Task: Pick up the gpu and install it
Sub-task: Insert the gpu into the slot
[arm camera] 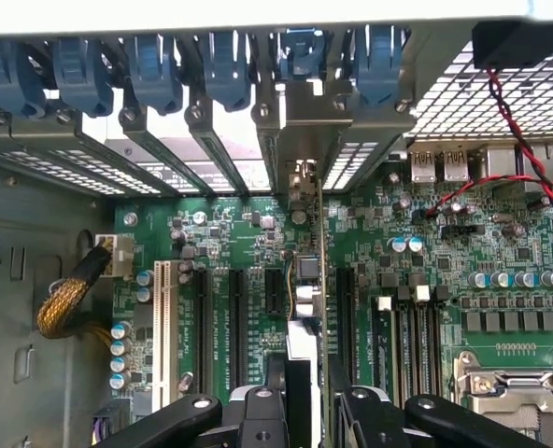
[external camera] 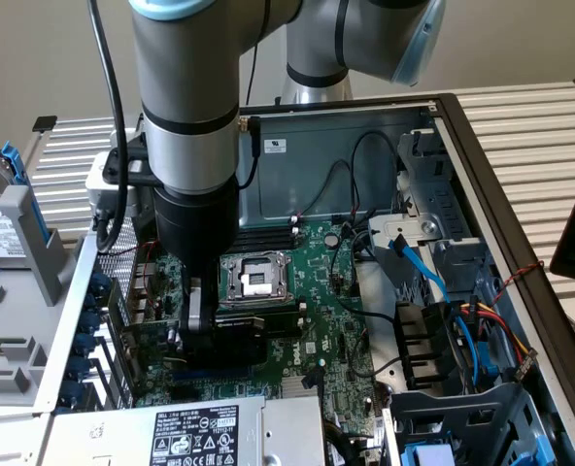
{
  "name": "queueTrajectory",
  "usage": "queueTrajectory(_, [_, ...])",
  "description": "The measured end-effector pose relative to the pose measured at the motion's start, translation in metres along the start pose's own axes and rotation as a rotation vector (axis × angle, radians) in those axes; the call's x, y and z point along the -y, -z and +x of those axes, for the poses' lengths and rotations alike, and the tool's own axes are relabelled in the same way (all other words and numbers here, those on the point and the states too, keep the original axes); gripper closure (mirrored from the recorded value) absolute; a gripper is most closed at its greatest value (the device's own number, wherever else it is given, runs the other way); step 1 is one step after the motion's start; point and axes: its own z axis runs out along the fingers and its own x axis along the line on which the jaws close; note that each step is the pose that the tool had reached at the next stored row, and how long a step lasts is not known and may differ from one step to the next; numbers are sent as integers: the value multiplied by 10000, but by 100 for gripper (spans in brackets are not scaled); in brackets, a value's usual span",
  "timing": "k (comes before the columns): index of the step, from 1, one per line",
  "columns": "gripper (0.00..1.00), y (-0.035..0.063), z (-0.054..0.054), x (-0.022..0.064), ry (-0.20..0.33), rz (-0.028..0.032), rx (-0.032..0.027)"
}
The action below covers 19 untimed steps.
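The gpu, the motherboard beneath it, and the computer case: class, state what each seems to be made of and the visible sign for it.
gpu, held edge-on in the claw: looks like green laminate circuit board with a silvery metal end bracket.
motherboard: glossy green circuit board, studded with soldered parts and black plastic slots.
computer case: probably sheet steel, dull grey with perforated panels.

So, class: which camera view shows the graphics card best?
The wrist view: the graphics card stands edge-on, gripped by the tool, over the motherboard slots. The exterior view shows it mostly hidden behind the tool.
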Motion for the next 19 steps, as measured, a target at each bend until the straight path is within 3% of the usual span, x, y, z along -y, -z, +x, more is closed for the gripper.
queueTrajectory(19, [73,-11,0,-6,-4,32,-57])
